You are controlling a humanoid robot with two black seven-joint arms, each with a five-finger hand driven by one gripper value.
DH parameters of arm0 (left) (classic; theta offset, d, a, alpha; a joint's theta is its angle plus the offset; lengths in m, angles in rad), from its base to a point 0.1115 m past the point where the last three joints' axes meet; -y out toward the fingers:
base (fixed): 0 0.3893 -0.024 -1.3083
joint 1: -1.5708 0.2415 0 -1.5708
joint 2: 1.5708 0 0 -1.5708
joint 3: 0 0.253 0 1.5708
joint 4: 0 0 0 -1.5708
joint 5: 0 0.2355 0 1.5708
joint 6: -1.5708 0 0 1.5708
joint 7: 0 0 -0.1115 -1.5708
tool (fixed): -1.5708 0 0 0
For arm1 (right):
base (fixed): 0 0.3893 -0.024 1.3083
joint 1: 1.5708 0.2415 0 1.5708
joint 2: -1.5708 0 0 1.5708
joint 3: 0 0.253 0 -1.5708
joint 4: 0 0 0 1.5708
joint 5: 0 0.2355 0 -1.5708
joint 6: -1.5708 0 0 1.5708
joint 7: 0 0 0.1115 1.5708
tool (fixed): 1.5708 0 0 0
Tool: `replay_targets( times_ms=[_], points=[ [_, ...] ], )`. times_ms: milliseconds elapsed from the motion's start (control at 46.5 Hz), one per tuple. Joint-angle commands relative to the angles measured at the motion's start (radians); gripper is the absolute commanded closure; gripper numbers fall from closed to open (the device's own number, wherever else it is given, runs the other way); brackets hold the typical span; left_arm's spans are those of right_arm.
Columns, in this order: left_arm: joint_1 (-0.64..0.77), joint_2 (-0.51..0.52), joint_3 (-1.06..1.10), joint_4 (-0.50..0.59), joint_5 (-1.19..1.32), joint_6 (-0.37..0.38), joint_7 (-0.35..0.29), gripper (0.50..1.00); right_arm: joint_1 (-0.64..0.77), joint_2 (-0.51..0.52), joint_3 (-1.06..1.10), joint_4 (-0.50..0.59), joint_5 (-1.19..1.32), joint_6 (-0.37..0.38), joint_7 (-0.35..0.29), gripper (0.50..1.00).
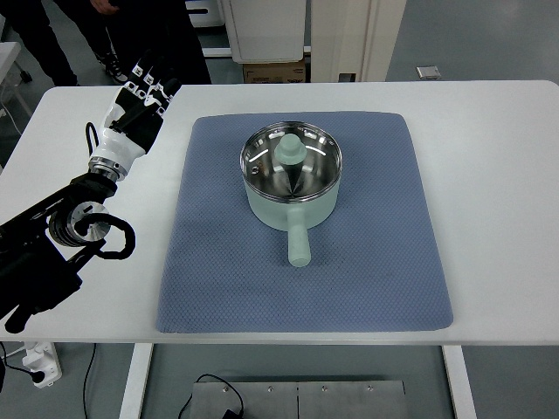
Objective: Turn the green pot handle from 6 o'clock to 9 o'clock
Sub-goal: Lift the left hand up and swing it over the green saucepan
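Green pot (291,179) sits on the blue mat (384,262), well to the right of the left hand (140,103), handle (298,241) pointing toward the near bench (489,122) edge; the fingers (150,77) are spread, holding nothing

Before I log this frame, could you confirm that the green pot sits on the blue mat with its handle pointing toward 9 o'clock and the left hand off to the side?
Not quite: the top view shows the handle pointing toward 6 o'clock, not 9. The rest holds: the green pot sits on the blue mat, and the left hand is off to the side.
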Motion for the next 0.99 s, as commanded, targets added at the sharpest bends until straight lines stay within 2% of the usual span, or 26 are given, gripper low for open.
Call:
replay_targets(
  times_ms=[0, 129, 430, 969],
  points=[
    [-0.001, 0.017, -0.013, -0.010, 0.027, -0.019, -0.001, 0.500, 0.000, 0.000, 0.000, 0.000, 0.000, 0.001, 0.000, 0.500],
    [-0.007, 0.053, -0.028, -0.073, 0.048, -0.030, -0.001, 0.500, 0.000, 0.000, 0.000, 0.000, 0.000, 0.001, 0.000, 0.500],
    [-0.026, 0.182, -0.031, -0.353, 0.188, 0.002, -0.004, 0.500, 0.000, 0.000, 0.000, 0.000, 0.000, 0.001, 0.000, 0.500],
    [-0.136, 0.326, -0.019, -0.640, 0.425, -0.001, -0.017, 0.500, 0.000, 0.000, 0.000, 0.000, 0.000, 0.001, 0.000, 0.500]
  ],
)
